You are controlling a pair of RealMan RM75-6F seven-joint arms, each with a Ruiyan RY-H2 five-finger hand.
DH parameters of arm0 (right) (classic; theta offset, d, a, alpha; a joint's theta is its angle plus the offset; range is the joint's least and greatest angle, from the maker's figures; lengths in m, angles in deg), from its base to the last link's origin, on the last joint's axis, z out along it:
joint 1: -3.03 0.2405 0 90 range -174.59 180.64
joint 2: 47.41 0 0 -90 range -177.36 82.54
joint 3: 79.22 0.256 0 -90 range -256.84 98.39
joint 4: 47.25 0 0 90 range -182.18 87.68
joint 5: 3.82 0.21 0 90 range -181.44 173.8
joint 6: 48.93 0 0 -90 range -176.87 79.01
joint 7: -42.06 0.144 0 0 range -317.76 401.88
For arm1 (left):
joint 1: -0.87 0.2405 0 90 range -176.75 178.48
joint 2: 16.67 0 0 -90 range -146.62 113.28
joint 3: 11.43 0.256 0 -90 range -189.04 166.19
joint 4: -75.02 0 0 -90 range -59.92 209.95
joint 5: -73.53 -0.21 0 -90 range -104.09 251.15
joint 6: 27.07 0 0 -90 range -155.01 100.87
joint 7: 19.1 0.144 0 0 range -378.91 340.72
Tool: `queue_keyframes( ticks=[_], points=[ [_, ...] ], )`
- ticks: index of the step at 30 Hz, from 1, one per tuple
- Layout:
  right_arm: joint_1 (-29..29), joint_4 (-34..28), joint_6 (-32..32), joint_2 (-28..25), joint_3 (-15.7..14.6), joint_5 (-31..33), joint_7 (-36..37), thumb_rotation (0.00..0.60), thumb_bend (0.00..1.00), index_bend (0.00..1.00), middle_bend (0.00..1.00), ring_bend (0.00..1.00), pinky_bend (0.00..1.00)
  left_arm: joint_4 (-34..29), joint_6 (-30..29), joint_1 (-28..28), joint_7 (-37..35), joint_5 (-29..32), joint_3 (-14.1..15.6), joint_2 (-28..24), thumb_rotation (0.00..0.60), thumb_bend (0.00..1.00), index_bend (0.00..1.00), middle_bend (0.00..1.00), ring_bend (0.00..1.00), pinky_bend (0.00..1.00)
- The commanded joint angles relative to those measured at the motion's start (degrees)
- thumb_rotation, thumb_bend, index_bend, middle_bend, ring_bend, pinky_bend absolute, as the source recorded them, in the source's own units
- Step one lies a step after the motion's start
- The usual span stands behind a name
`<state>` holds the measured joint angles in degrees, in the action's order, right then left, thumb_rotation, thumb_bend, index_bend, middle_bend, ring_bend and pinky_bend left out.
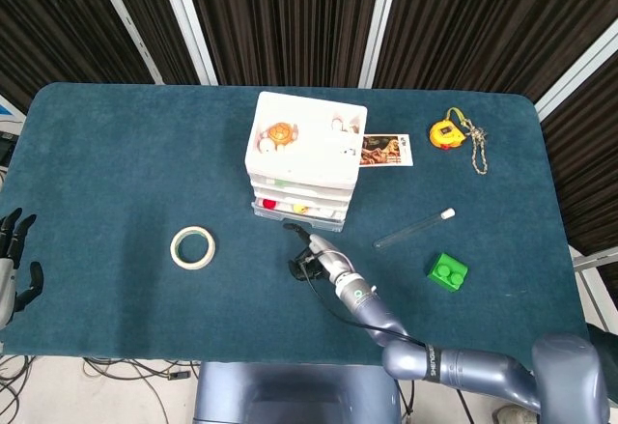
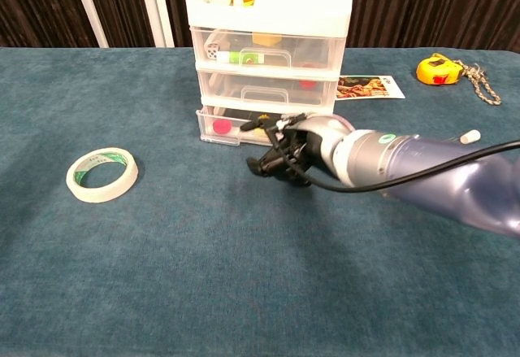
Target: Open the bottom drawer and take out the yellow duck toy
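Frame centre: bottom drawer (image 2: 236,127) partly open; duck (image 1: 299,209) inside, not yet taken. Right hand (image 2: 286,150) at drawer front, fingers curled, empty. Left hand (image 1: 12,260) lower left, spread.

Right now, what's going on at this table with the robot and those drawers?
The right hand is at the front of the bottom drawer of the white drawer unit, which stands slightly pulled out. A bit of yellow inside may be the duck, not taken out yet. The left hand hangs idle above the table's left side.
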<state>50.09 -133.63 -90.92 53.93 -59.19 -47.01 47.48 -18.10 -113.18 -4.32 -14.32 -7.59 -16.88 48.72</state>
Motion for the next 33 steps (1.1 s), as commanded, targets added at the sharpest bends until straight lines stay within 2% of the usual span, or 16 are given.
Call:
queue_keyframes(
  ticks=[1,7,14,20,33],
  points=[
    [1.11,-3.02,-4.38,-2.36,-0.94,1.23,-5.93,0.600,0.59,0.05,0.89,0.86,0.92,0.01,0.05,-0.01,0.05,0.03,0.00,-0.02,0.600,0.61,0.06,0.00,0.00,0.00],
    [2.86,-4.49,-10.03,-2.76,-1.39,3.74,-13.46,0.600,0.59,0.04,0.89,0.86,0.92,-0.26,0.52,-0.09,0.27,0.46,0.03,-0.12,0.600,0.61,0.06,0.00,0.00,0.00],
    [5.37,-3.49,-11.72,-2.53,-1.73,8.99,-20.10,0.600,0.59,0.05,0.91,0.89,0.95,-0.41,0.95,-0.17,0.42,0.79,0.08,-0.25,0.600,0.61,0.06,0.00,0.00,0.00],
    [6.94,-2.84,-11.37,-2.67,-1.82,13.97,-23.59,0.600,0.59,0.05,0.92,0.90,0.96,-0.64,0.95,-0.24,0.72,0.86,0.02,-0.30,0.600,0.61,0.06,0.00,0.00,0.00],
    [9.29,-1.47,-9.31,-2.39,-2.09,19.18,-26.65,0.600,0.59,0.10,0.93,0.90,0.96,-0.77,1.08,-0.30,0.68,1.10,-0.05,-0.33,0.600,0.61,0.06,0.00,0.00,0.00]
  ],
)
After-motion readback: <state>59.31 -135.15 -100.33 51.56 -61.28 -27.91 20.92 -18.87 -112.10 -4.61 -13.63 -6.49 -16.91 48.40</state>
